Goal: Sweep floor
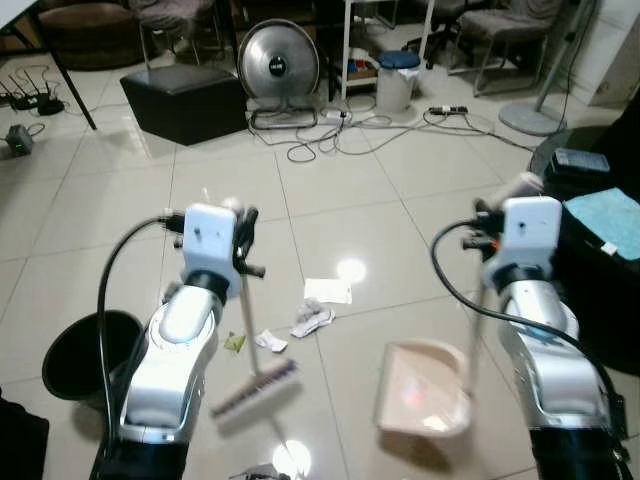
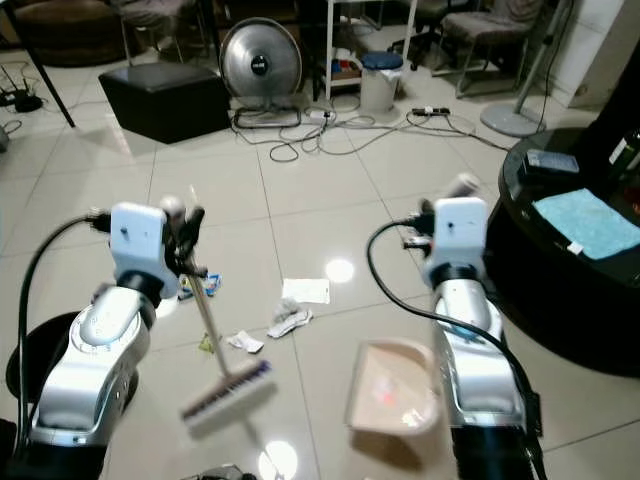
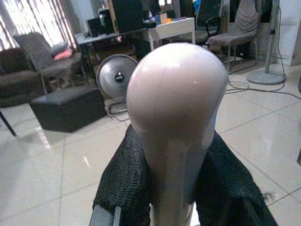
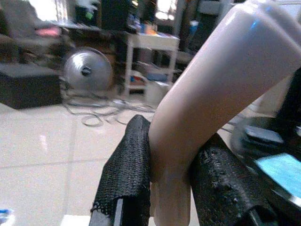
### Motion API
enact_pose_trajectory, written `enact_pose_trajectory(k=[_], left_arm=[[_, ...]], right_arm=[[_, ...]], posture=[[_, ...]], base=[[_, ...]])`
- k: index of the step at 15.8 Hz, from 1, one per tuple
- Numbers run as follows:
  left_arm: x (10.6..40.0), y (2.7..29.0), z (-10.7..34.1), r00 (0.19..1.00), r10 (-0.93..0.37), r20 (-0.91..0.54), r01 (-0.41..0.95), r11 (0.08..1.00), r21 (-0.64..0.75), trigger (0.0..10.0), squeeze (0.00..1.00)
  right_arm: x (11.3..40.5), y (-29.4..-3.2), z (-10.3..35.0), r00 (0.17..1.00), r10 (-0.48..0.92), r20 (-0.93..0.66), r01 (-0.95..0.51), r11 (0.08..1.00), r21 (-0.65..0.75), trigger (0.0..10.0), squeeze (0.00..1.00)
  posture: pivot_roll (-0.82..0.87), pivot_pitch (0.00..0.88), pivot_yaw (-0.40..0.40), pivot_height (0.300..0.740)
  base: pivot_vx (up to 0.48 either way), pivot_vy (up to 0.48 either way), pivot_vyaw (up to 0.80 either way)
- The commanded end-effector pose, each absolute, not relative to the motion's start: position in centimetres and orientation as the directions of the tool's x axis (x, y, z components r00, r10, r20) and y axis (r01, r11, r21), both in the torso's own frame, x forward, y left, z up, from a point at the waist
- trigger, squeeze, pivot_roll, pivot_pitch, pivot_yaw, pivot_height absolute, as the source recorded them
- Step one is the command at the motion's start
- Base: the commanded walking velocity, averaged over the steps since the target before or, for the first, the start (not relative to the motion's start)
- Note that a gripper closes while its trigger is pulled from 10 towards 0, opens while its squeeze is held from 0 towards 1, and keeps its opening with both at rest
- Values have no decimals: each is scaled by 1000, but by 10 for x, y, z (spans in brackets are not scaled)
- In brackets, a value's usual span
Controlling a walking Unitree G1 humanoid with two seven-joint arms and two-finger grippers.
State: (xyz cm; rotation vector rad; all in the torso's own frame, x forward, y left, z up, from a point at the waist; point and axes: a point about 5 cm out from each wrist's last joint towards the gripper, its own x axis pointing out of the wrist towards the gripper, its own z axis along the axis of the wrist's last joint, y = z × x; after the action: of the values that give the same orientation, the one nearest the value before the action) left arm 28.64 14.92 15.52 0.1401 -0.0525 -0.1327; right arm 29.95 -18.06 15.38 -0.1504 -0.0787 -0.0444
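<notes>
My left gripper is shut on the pale handle of a broom; its bristle head hangs tilted just above the tiles. The handle's rounded top sits between the black fingers. My right gripper is shut on the curved handle of a pink dustpan, which sits low over the floor to the right of the broom. Litter lies on the tiles between and beyond them: a crumpled paper, a flat white sheet, a small white scrap and a green bit.
A black bin stands by my left arm. A dark round table with a blue cloth is close on the right. Farther off are a black ottoman, a floor fan, a white pail and loose cables.
</notes>
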Motion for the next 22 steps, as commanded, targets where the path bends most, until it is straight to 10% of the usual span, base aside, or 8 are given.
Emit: enact_pose_trajectory(k=[1, 20, 21, 22], left_arm=[[289, 150, 166, 986, -135, 96, 119, 980, 161, 10000, 0], [249, 189, 204, 989, -77, 126, 48, 974, 221, 10000, 0], [247, 187, 202, 990, -76, 116, 50, 976, 212, 10000, 0], [247, 186, 202, 990, -79, 114, 53, 976, 210, 10000, 0]], right_arm=[[304, -175, 163, 989, 16, 147, 5, 989, -145, 10000, 0], [303, -181, 102, 957, 155, 247, -107, 974, -197, 10000, 0], [302, -182, 101, 955, 153, 255, -104, 975, -198, 10000, 47], [301, -182, 101, 952, 160, 260, -105, 971, -213, 10000, 616]], posture=[[38, 53, 57, 740], [211, 358, 163, 740], [203, 357, 158, 740], [199, 354, 157, 740]], base=[[0, 0, 0], [0, 0, 0], [0, 0, 0], [0, 0, 0]])
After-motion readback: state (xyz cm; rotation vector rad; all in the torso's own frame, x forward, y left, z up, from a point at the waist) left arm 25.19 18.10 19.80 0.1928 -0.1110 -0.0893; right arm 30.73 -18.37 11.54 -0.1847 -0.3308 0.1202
